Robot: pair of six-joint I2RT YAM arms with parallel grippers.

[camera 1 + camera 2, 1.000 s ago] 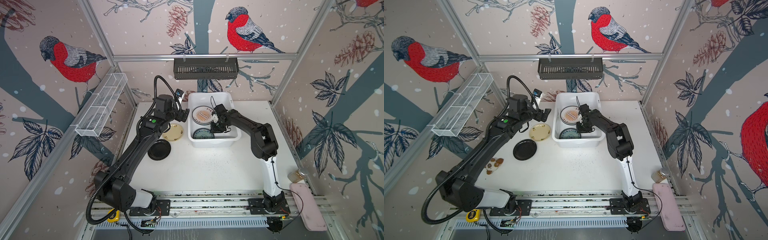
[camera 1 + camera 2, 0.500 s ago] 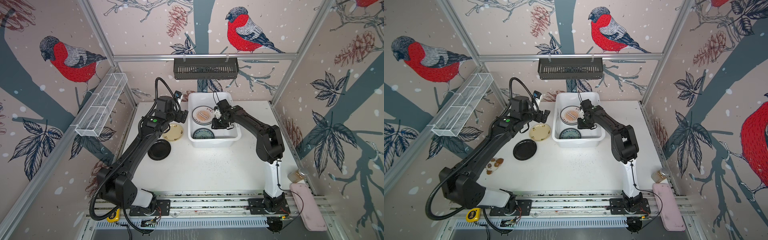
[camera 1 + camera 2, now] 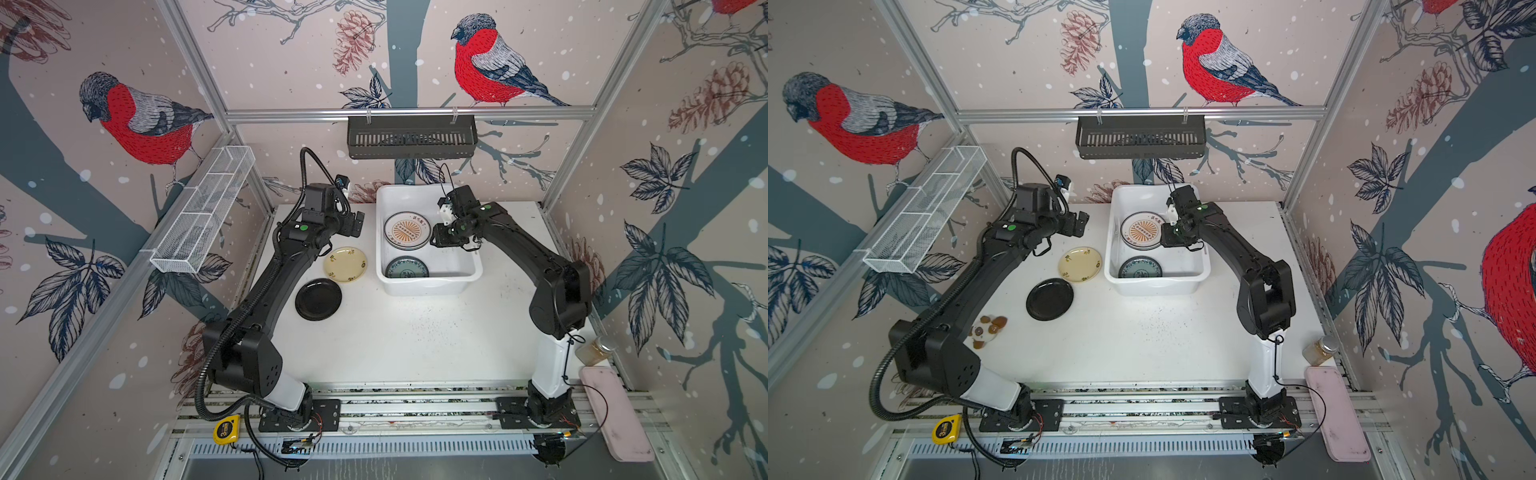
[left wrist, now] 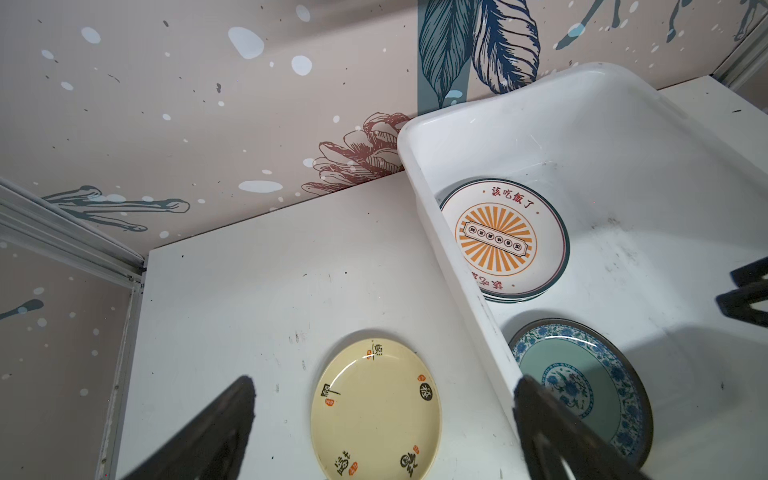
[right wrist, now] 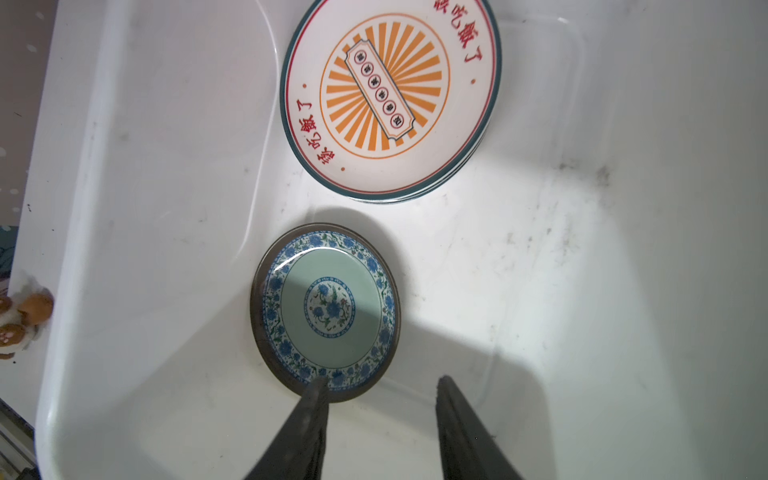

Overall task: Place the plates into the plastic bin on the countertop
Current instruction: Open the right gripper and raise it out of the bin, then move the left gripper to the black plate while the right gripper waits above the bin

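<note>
so the plastic bin [image 3: 428, 286] sits at the back of the countertop [image 3: 395, 332], with a sunburst plate [image 3: 407, 230] topping a small stack and the teal plate [image 3: 406, 268] beside it on the bin floor. the pale yellow plate [image 3: 345, 264] and black plate [image 3: 318, 299] lie on the counter just left of the bin. left gripper [image 3: 354, 224] hangs above the yellow one, fingers spread wide, empty. right gripper [image 5: 381, 379] is over the bin, fingers partly apart, holding nothing

One bin [image 3: 428, 286]. One teal plate [image 3: 406, 268], one yellow plate [image 3: 345, 264], one black plate [image 3: 318, 299], one sunburst plate [image 3: 406, 230] atop a stack of unclear number. One rack [image 3: 411, 143], one wire basket [image 3: 203, 212], one jar [image 3: 594, 351], one tape measure [image 3: 226, 430].
</note>
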